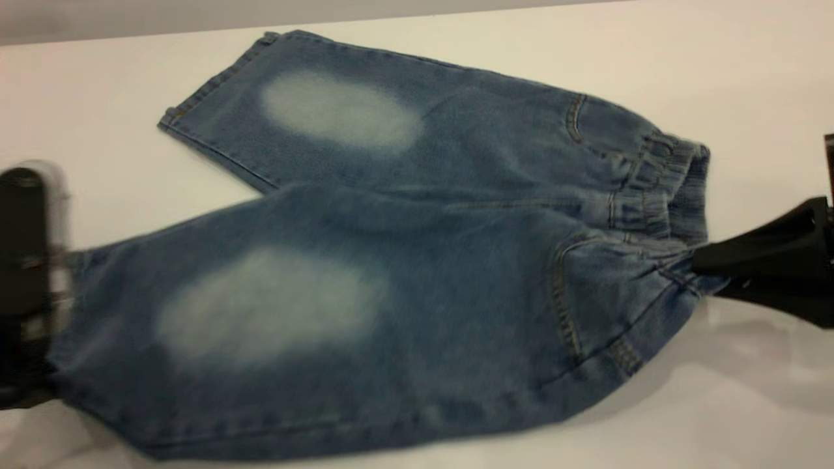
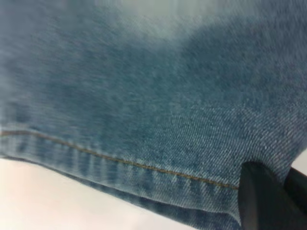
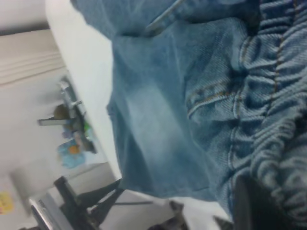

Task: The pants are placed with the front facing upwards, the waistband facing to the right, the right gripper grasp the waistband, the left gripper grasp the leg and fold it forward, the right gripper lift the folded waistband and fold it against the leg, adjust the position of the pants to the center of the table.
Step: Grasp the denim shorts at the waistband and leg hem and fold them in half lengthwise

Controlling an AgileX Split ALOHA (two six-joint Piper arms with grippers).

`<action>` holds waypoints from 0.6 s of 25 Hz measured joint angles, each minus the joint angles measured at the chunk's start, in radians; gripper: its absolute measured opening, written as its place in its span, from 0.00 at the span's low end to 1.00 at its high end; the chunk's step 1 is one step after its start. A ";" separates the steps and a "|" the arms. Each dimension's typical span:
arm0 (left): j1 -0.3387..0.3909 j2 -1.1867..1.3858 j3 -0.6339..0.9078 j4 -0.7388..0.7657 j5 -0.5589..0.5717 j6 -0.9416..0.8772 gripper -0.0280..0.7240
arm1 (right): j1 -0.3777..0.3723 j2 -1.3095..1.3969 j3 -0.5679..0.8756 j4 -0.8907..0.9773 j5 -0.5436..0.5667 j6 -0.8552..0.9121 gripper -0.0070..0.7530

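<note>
While the white tabletop [image 1: 749,58] carries the pants [image 1: 417,260] lengthwise between the arms, waistband [image 1: 658,189] rightward, the right tool [image 1: 700,260] is clamped on the waistband's near corner and the left tool [image 1: 39,365] pinches the near leg's hem, so the fold should run forward across that axis.

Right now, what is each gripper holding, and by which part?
The right gripper holds the pants by the waistband; the left gripper holds a leg hem.
</note>
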 joint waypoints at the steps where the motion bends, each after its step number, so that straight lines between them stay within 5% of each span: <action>1: 0.000 -0.047 0.011 0.000 0.014 -0.009 0.10 | 0.000 0.000 0.016 0.000 0.019 0.000 0.06; 6: 0.000 -0.263 0.017 0.000 0.016 -0.032 0.10 | 0.000 -0.011 0.052 -0.001 0.062 0.000 0.06; 15: 0.007 -0.362 -0.053 0.000 -0.173 -0.030 0.10 | 0.000 -0.141 0.042 -0.004 0.063 0.000 0.06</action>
